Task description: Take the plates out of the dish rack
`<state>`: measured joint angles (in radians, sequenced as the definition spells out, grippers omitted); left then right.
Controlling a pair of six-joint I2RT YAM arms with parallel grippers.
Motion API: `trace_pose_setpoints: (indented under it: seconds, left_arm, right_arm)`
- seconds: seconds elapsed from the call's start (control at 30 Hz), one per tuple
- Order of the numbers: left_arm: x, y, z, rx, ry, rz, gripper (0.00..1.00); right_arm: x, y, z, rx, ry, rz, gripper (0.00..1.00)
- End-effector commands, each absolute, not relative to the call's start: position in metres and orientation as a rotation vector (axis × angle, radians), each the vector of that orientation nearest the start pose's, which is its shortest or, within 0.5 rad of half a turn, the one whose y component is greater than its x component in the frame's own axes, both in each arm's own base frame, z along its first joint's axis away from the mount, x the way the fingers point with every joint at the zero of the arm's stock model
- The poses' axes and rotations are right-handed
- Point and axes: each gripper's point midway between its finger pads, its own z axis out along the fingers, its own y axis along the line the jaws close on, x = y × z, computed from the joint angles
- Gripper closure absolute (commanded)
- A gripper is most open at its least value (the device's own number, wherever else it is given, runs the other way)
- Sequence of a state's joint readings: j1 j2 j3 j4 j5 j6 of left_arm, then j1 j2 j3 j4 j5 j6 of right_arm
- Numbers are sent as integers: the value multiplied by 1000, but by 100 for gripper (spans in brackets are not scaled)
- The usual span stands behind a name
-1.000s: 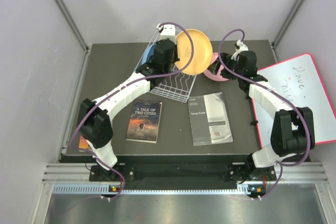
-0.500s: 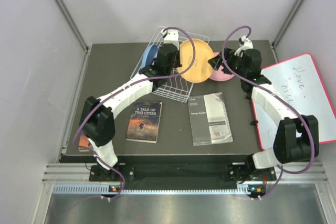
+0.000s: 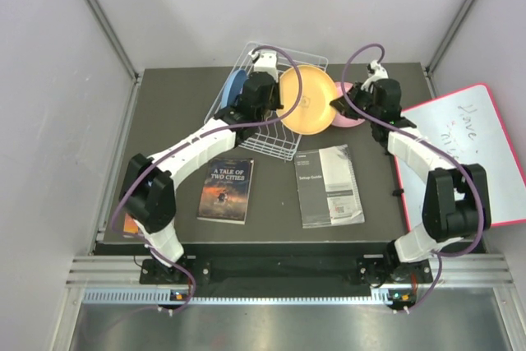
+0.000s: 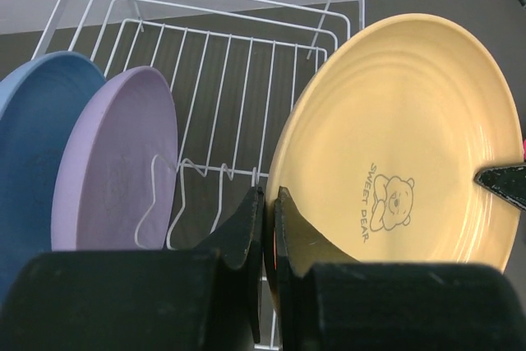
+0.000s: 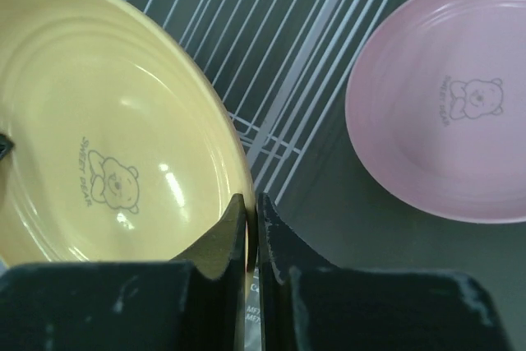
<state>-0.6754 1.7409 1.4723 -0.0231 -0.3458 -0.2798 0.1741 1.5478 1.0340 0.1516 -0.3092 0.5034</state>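
Observation:
The orange-tan plate [image 3: 308,100] hangs tilted over the right end of the white wire dish rack [image 3: 271,141], held from both sides. My left gripper [image 4: 269,199] is shut on its left rim, and my right gripper [image 5: 251,201] is shut on the opposite rim of the plate [image 5: 99,121]. The pink plate [image 5: 444,96] lies flat on the table right of the rack [image 5: 279,39]. The lilac plate [image 4: 115,162] and the blue plate [image 4: 33,145] stand upright in the rack's left slots [image 4: 230,63].
A paperback book [image 3: 226,191] and a setup-guide booklet [image 3: 329,185] lie on the table in front of the rack. A whiteboard [image 3: 468,154] leans at the right edge. Grey walls close in the table on three sides.
My right gripper has shut on the orange-tan plate's rim after standing open. The left arm brought the plate down and to the right from its raised position over the rack.

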Motion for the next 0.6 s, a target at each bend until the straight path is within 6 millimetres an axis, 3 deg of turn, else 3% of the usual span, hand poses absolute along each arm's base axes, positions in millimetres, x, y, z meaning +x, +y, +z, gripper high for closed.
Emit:
trace_pose_setpoints:
  seconds: [0.0, 0.1, 0.13, 0.17, 0.2, 0.23, 0.3, 0.33, 0.5, 0.53, 0.57]
  left_arm:
    - [446, -297, 320, 72, 1696, -455, 100]
    - [446, -297, 321, 78, 1682, -475, 100]
    - [446, -296, 319, 91, 1683, -473, 94]
    - [446, -298, 319, 106, 1680, -481, 81]
    - [446, -297, 319, 108, 1680, -479, 49]
    - [447, -296, 318, 110, 1682, -469, 31]
    - [447, -293, 319, 109, 1673, -456, 7]
    - [447, -290, 317, 115, 1668, -442, 1]
    - [447, -271, 315, 104, 1649, -358, 1]
    - [446, -265, 311, 113, 1650, -320, 1]
    - [445, -261, 313, 108, 1644, -311, 1]
  right_arm:
    - [457, 154, 230, 66, 1855, 754, 100]
    - [458, 149, 233, 82, 1845, 753, 100]
    - [458, 145, 235, 95, 1838, 740, 100]
    - [459, 142, 235, 106, 1838, 729, 100]
    - [461, 138, 238, 116, 1834, 715, 100]
    - [463, 131, 240, 136, 1830, 681, 100]
    - [467, 115, 243, 166, 1835, 624, 100]
    - [468, 107, 247, 187, 1826, 596, 100]
    - [480, 49, 262, 308, 1783, 470, 100]
    - [484, 25, 255, 368, 1805, 417, 100]
    - [487, 17, 252, 387, 1812, 393, 100]
